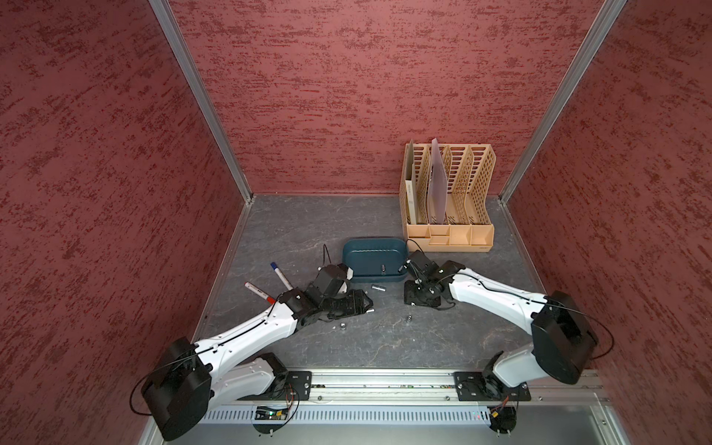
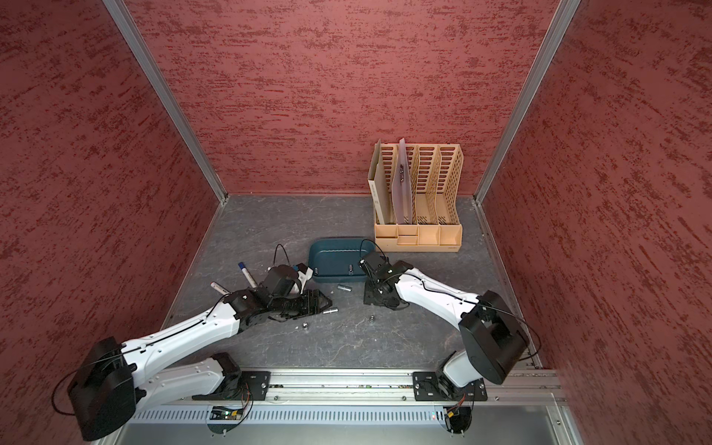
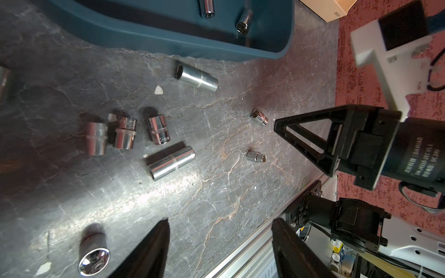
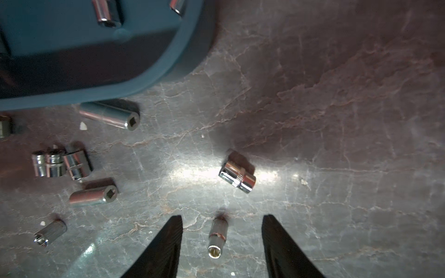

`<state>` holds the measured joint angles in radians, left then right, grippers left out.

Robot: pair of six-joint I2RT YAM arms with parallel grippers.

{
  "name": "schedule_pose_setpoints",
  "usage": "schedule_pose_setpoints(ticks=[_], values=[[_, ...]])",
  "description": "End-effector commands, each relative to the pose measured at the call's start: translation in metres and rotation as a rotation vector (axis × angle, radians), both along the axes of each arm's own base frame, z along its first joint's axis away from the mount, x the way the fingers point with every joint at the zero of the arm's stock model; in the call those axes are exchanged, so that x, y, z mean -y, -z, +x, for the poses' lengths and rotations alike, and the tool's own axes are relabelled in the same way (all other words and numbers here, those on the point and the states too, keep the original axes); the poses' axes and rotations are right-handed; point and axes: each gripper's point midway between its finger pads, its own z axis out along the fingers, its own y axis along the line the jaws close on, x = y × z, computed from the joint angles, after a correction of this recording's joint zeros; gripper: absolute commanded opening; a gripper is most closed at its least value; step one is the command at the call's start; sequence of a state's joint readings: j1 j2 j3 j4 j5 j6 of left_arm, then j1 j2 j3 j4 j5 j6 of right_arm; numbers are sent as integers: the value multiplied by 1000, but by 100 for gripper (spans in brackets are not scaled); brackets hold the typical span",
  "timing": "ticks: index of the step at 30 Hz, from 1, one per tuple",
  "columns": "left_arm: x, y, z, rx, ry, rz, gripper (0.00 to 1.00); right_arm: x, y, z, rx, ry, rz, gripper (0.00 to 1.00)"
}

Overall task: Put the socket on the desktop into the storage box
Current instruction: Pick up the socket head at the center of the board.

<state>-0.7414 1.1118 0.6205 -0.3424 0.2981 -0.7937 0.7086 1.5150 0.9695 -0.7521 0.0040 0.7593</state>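
Presently both pincers are low over the tabletop (image 4: 337, 144), and neither has hold of anything.

Finding one: the right pincer (image 4: 222, 217) stands with its jaws well parted. A slim socket (image 4: 218, 238) lies on the tabletop directly between the two fingers, touching neither. Its long axis runs in line with the fingers, open end turned back toward the wrist, so a closing stroke would press across its narrow width. On that evidence the right arm is the nearer and better placed; a short drop and a squeeze look sufficient.

Finding two: the left pincer (image 3: 220, 220) is likewise parted and empty. A wide socket (image 3: 94, 255) lies just beside one finger but outside the gap.

Finding three: in both top views the storage box (image 1: 375, 240) sits at mid-frame, just above the two pincers, with two sockets (image 4: 106, 14) already inside. Several more sockets (image 3: 159, 130) lie scattered on the tabletop near its front wall.

Risk noted: round chrome may roll if one finger arrives first.
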Motion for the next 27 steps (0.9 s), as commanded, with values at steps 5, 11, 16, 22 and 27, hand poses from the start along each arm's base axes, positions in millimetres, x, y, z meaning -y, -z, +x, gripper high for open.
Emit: schedule_pose_setpoints(ticks=[5,11,16,22,27], values=[[2,-1,-2,19,-8,-9,70,1,10,9,-15,60,-29,58],[4,1,-4,17,-9,-11,70,4,19,11,-27,94,-59,58],[3,4,-5,11,-11,-7,70,5,24,14,-30,120,-68,57],[4,6,-5,7,-8,-3,70,4,30,18,-30,154,-67,54],[4,8,-5,7,-10,-2,70,0,33,22,-30,170,-53,52]])
